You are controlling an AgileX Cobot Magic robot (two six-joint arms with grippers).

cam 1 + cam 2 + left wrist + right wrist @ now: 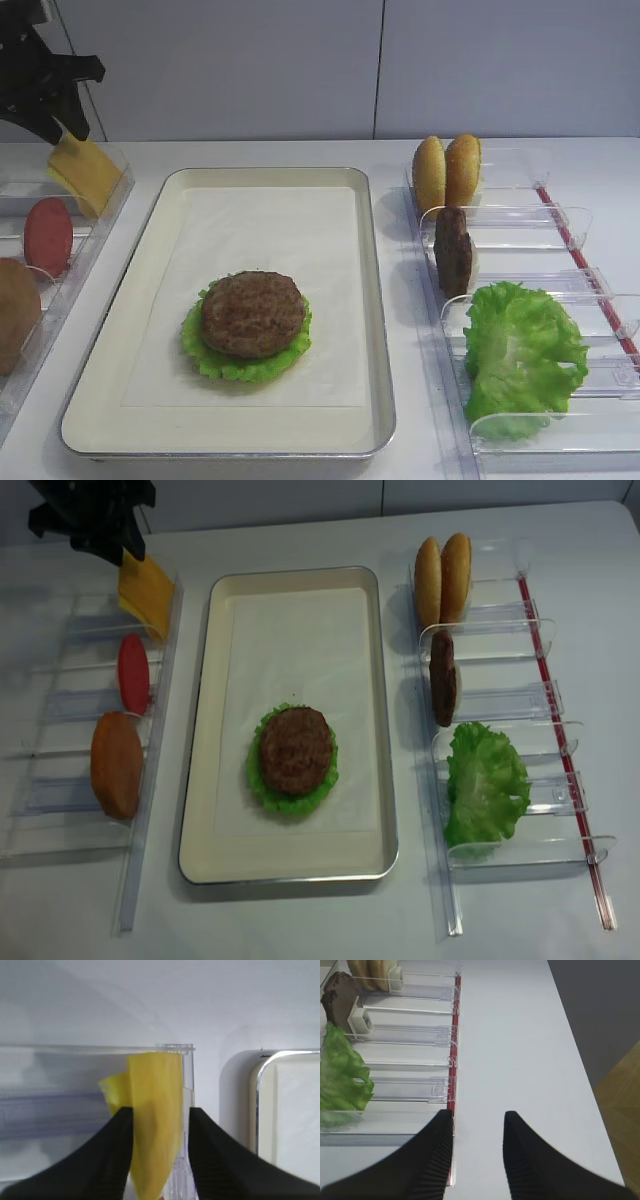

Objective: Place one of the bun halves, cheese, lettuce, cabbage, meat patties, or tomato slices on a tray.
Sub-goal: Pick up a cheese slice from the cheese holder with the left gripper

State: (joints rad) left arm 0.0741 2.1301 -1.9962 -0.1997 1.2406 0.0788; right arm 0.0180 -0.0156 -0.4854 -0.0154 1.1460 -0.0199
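The thin square yellow-orange cheese slice stands between the two black fingers of the left claw, which is open around its upper edge. In the high views the cheese rests in the far end of the clear plastic bin rack on the left of the bench, with its lower corner near the rack's wall.

In that rack, nearer the camera, stand a flat red tomato slice and a golden-brown bun half, each upright in its own compartment.

Beside the rack lies the large cream-coloured metal tray with a white paper liner. On the liner rests a ruffled green lettuce leaf with a round dark brown meat patty on top.

Right of the tray, a second clear plastic rack holds two upright bun halves at the far end, then an upright patty, then a large lettuce leaf.

The right claw hovers over the white bench just beside that rack's red edge strip, fingers apart and holding nothing.
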